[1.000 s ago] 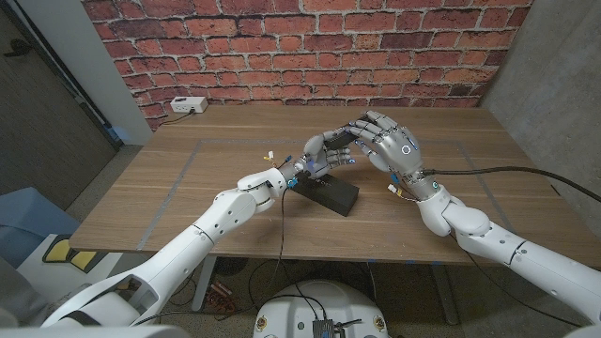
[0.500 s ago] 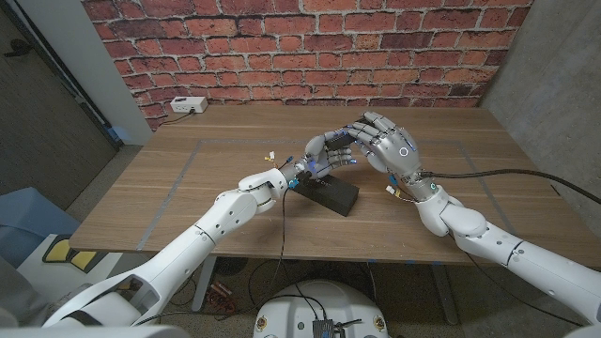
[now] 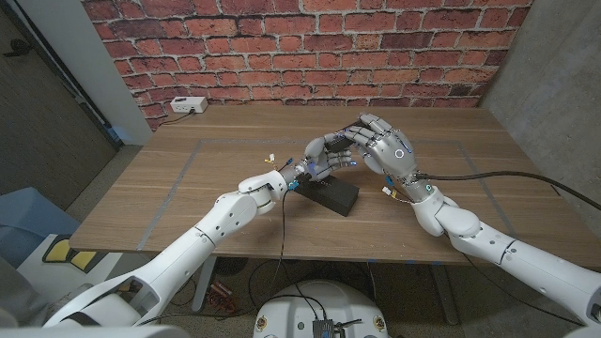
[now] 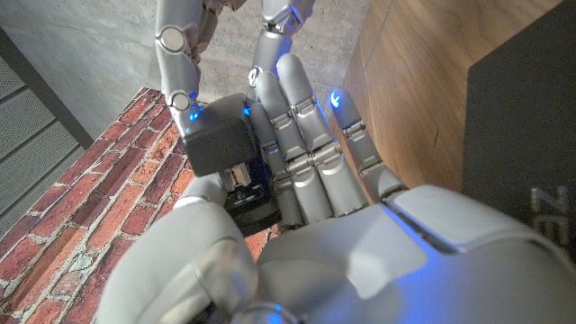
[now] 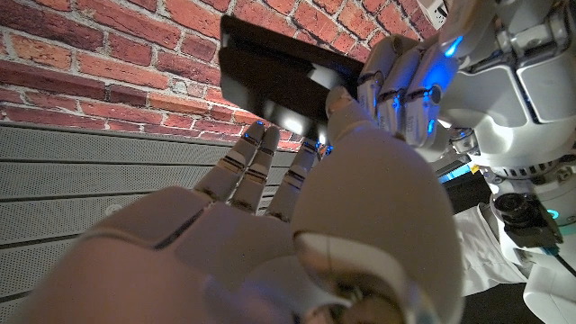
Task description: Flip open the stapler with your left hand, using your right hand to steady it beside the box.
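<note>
Your right hand (image 3: 387, 150) has crept slightly toward nine o'clock over the last second, its fingers curled down over the stapler (image 5: 270, 76); your left hand (image 3: 324, 155) grips that stapler from the other side, fingers nearly straight against it. The black box (image 3: 329, 193) sits at the left hand's six o'clock, on the table (image 3: 188, 188). With both hands set, I judge the flip can begin.

This looks like a robotics lab or test room. A bare wooden table (image 3: 225, 178) with taped outlines stands against a red brick wall (image 3: 300, 47), flanked by grey panels. Loose cables (image 3: 488, 172) cross the table, and a small white box (image 3: 189, 105) sits at the upper left.
</note>
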You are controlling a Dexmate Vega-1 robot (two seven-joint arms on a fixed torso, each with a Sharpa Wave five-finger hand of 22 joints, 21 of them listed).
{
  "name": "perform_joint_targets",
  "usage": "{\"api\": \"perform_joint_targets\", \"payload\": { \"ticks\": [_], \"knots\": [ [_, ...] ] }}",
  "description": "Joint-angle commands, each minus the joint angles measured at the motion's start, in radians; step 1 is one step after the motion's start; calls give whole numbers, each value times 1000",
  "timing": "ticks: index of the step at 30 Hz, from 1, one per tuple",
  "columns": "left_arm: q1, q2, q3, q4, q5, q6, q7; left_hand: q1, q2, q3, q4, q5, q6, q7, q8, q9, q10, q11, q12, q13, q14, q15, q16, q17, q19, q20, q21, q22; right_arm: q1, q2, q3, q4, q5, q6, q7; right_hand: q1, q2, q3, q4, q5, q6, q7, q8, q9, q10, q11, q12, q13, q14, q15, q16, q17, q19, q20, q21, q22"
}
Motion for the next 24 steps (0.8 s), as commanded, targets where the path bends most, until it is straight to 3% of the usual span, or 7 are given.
{"api": "perform_joint_targets", "payload": {
  "ticks": [1, 10, 24],
  "knots": [
    [12, -19, -9, 21, -33, 2, -5, 7, 12, 193, 182, 6, 38, -40, -1, 13, 9, -6, 6, 5, 2, -6, 7, 5, 4, -1, 8, 2, -17, 16, 51, 19, 37, 94, -23, 5, 17, 15, 10, 6, 127, -12, 10, 19, 103, -14, 115, 77, 24, -191, 8, 10, 12, -102, 7, 2],
    [46, -27, -23, -11, -67, -3, 4, 8, 12, 195, 182, 6, 38, -44, 5, 25, 12, -6, 7, 3, 4, -10, 9, 6, 5, -2, 9, 2, -3, -5, 38, 9, 83, 121, -21, 7, 14, 17, 9, 7, 139, -12, 9, 20, 106, -15, 129, 88, 30, -192, 5, 12, 11, -112, 7, 1],
    [115, -2, -52, -142, -152, 68, 165, 10, 10, 199, 177, 7, 40, -55, 31, 68, 35, -15, 13, -5, 27, -13, 18, 4, 18, -5, 16, 3, 19, -20, 42, 0, 127, 179, 2, 11, 10, 18, 7, 8, 151, -12, 9, 20, 112, -15, 141, 98, 37, -192, 2, 14, 11, -116, 7, 0]
  ]
}}
